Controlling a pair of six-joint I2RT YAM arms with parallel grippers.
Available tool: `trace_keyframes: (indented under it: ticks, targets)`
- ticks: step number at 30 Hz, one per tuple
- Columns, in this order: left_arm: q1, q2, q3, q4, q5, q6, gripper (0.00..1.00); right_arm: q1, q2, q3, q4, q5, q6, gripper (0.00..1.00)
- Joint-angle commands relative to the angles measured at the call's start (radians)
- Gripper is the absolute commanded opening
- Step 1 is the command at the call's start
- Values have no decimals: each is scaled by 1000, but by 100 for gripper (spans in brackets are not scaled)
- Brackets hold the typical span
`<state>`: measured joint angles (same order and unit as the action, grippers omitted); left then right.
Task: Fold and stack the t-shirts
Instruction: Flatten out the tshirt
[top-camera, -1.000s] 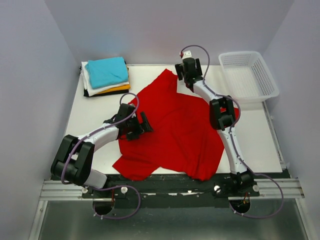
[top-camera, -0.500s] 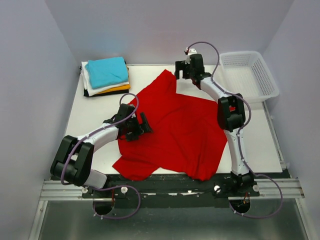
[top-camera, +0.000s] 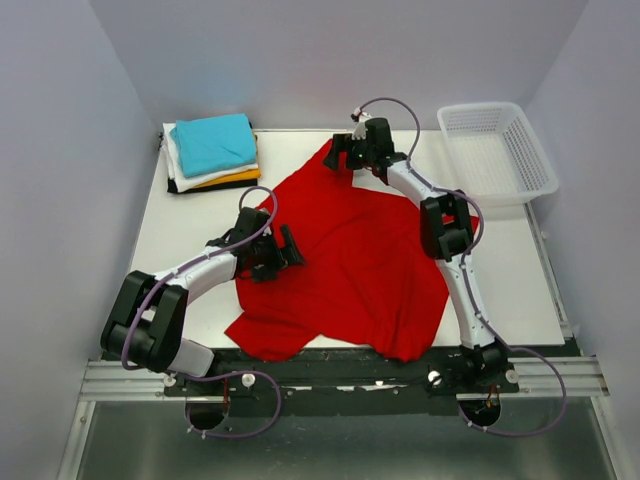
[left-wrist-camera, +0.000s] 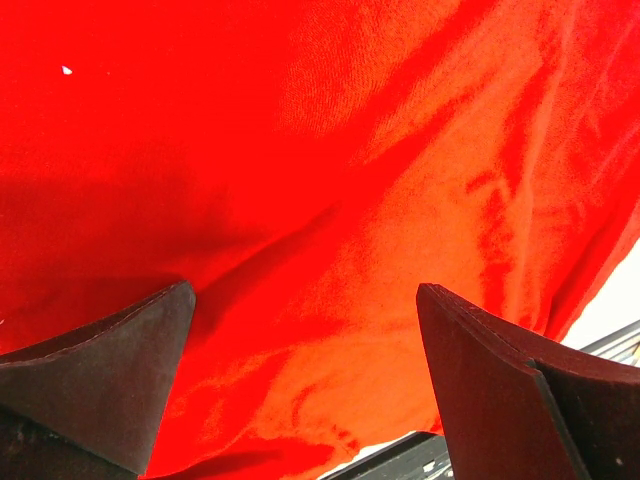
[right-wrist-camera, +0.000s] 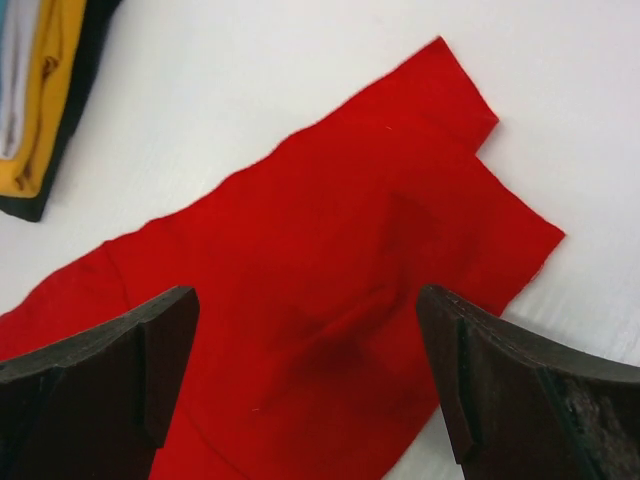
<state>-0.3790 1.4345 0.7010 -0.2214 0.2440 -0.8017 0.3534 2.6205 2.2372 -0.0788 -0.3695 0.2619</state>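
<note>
**Overhead view.** The red t-shirt (top-camera: 350, 260) lies spread and skewed across the middle of the bench (top-camera: 185, 235). Its far sleeve (top-camera: 328, 165) tapers to a point close to the bench's far edge. Its near hem reaches the near edge, just ahead of the arm bases. Its right margin stops short of the right edge, leaving a bare strip. The widest bare surface lies left of the shirt, between the near edge and the stack of folded t-shirts (top-camera: 212, 155) in the far left corner. That stack is teal on top, then white, orange and black. A white lattice basket (top-camera: 540, 170) occupies the far right corner, apart from the shirt.

**Grippers.** The left gripper (top-camera: 290, 245) sits low over the shirt's left margin, jaws spread wide and pinching nothing. Its wrist view shows red cloth (left-wrist-camera: 330, 180) between and beyond them, with a sliver of bench at lower right. Whether the tips touch the cloth cannot be told. The right gripper (top-camera: 338, 157) hangs over the far sleeve, jaws likewise spread and empty. Its wrist view shows the sleeve (right-wrist-camera: 350, 290) lying flat with a stepped cuff edge and bare bench on both sides. The stack's edge (right-wrist-camera: 35, 110) is at upper left, clear of the sleeve.

**Change over one second.** The right wrist stood beside the sleeve's right edge and has since swung left over the sleeve tip. The left arm, shirt, stack and basket are unchanged.
</note>
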Motion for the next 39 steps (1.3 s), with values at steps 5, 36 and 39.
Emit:
trace_keyframes:
  ticks: [5, 36, 39]
  targets:
    - [5, 18, -45, -87, -28, 5, 99, -6, 98, 48, -74, 93, 12, 100]
    - [3, -88, 277, -151, -34, 131, 99, -8, -730, -843, -16, 595, 198, 100]
    - [5, 24, 366, -125, -20, 157, 99, -8, -881, -1078, -16, 629, 292, 100]
